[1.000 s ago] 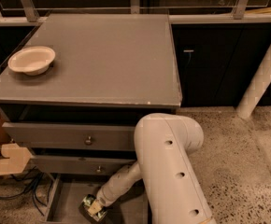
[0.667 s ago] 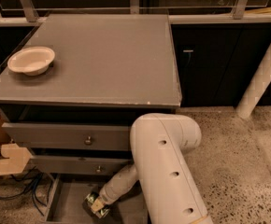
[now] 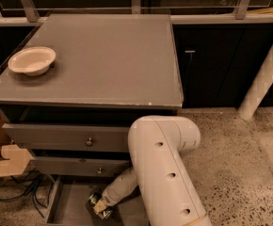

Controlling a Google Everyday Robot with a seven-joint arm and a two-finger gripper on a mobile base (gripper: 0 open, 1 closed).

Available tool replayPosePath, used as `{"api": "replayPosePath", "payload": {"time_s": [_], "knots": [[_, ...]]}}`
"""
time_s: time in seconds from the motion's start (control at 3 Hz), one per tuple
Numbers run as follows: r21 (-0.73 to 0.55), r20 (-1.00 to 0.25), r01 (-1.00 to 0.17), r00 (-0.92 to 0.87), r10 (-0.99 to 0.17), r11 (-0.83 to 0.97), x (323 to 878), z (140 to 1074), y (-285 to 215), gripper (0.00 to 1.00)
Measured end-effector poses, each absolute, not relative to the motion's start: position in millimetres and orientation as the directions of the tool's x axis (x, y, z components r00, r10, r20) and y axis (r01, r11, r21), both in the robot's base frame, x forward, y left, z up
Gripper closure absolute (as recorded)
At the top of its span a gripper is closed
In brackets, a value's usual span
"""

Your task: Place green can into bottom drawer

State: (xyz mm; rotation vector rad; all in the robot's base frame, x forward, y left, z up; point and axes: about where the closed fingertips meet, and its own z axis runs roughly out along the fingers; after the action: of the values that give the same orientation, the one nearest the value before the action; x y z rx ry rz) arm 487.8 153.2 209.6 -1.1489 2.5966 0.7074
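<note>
The bottom drawer (image 3: 69,205) is pulled open at the foot of the grey cabinet, showing its flat grey floor and thin left wall. My white arm bends down from the lower right into that drawer. My gripper (image 3: 99,205) sits low over the drawer floor, near the drawer's middle. It is shut on the green can (image 3: 94,200), a small green and white patch at the arm's tip, largely hidden by the gripper.
A cream bowl (image 3: 32,60) rests on the cabinet top (image 3: 108,60) at the left. Two knob-fronted drawers (image 3: 89,141) sit above the open one. A cardboard box (image 3: 2,160) and cables (image 3: 14,192) lie to the left, a white pillar (image 3: 264,81) to the right.
The arm's elbow has shifted slightly left, and the gripper with the can has edged a little further over the drawer floor. Nothing else moved.
</note>
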Motion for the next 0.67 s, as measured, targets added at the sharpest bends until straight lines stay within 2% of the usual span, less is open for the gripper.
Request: {"api": "replayPosePath", "payload": {"time_s": [0.67], "knots": [[0.380, -0.327, -0.713, -0.699, -0.636, 0.589, 473, 179, 159, 1.00]]}}
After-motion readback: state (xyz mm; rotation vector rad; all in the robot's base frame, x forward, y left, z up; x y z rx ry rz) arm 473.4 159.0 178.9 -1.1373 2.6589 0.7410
